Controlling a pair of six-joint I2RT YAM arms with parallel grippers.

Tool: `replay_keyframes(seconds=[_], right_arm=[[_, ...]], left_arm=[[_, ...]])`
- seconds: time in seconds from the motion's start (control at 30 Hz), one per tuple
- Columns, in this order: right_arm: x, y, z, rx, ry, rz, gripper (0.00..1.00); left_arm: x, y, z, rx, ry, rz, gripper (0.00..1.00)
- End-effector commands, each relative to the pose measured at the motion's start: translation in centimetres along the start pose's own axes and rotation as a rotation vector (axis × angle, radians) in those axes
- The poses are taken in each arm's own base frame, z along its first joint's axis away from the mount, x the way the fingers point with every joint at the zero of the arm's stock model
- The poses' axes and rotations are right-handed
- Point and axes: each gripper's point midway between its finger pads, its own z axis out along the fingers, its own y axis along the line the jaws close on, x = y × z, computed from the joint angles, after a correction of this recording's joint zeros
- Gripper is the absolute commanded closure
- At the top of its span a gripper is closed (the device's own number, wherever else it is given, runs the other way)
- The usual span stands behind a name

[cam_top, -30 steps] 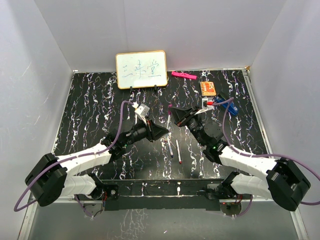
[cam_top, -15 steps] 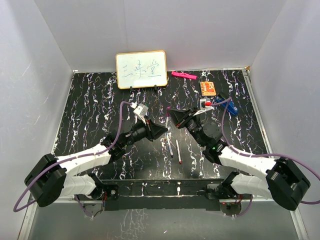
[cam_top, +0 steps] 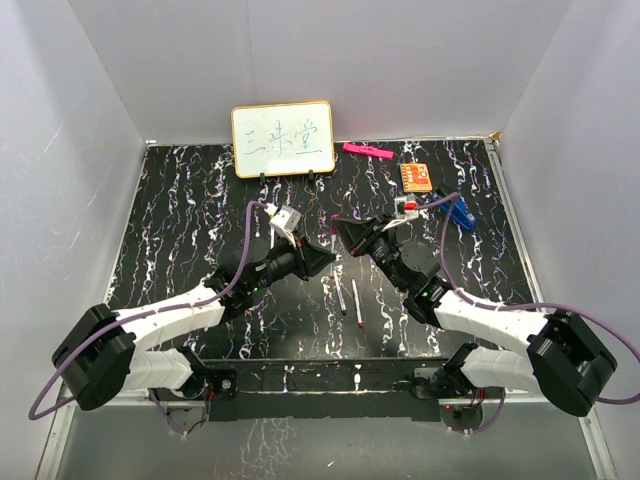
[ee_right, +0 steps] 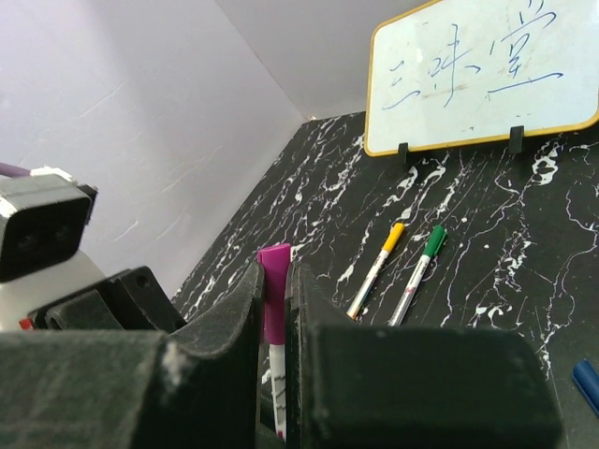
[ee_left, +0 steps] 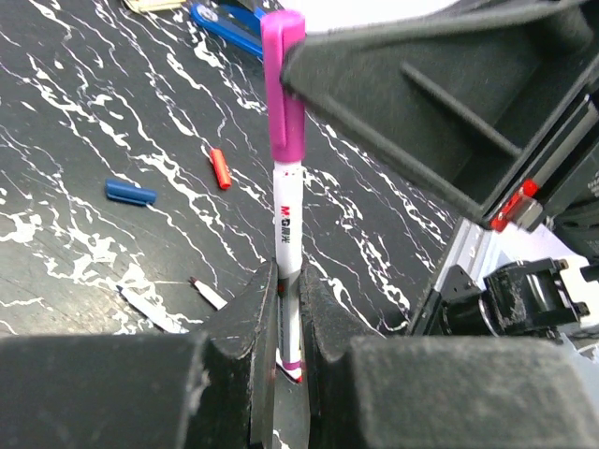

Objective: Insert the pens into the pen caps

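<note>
Two grippers meet mid-table: left gripper (ee_left: 288, 301) clamped on the white pen (ee_left: 288, 220), right gripper (ee_right: 274, 279) just beyond, pinching its purple cap (ee_left: 283, 84). Loose pens (cam_top: 355, 302) lie nearer; blue cap (ee_left: 131, 193), red cap (ee_left: 219, 168) farther right.

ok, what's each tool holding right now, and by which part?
Left tool grips the white pen by its lower barrel. Right tool pinches the purple cap, which sits over that pen's top end.
</note>
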Motion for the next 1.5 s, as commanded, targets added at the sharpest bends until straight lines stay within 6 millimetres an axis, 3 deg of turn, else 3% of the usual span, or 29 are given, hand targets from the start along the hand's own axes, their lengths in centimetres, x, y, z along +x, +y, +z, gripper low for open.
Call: replay_keyframes(seconds=[0.0, 0.23, 0.43, 0.83, 1.03, 1.33, 1.47], right_arm=[[3.2, 0.3, -0.3, -0.015, 0.142, -0.028, 1.0], [5.1, -0.6, -0.5, 0.022, 0.224, -0.056, 1.0], [6.4, -0.4, -0.6, 0.019, 0.274, -0.083, 1.0], [9.2, -1.4, -1.4, 0.077, 0.349, -0.107, 1.0], [8.1, -1.5, -0.9, 0.104, 0.311, -0.119, 1.0], [8.6, -0.9, 0.1, 0.085, 0.328, -0.116, 1.0], [7.7, -0.6, 0.4, 0.082, 0.295, -0.119, 1.0]], left_arm=[[-8.4, -2.6, 0.4, 0.031, -0.25, 0.097, 1.0], [-10.6, -3.6, 0.4, 0.041, -0.29, 0.158, 1.0], [-11.5, -3.0, 0.3, 0.005, -0.321, 0.169, 1.0], [-15.1, -2.5, -0.3, -0.056, -0.414, 0.221, 1.0], [-14.4, -1.6, -0.4, -0.082, -0.399, 0.216, 1.0], [-14.7, -0.8, -0.3, -0.108, -0.407, 0.215, 1.0], [-14.0, -0.4, 0.1, -0.113, -0.374, 0.216, 1.0]])
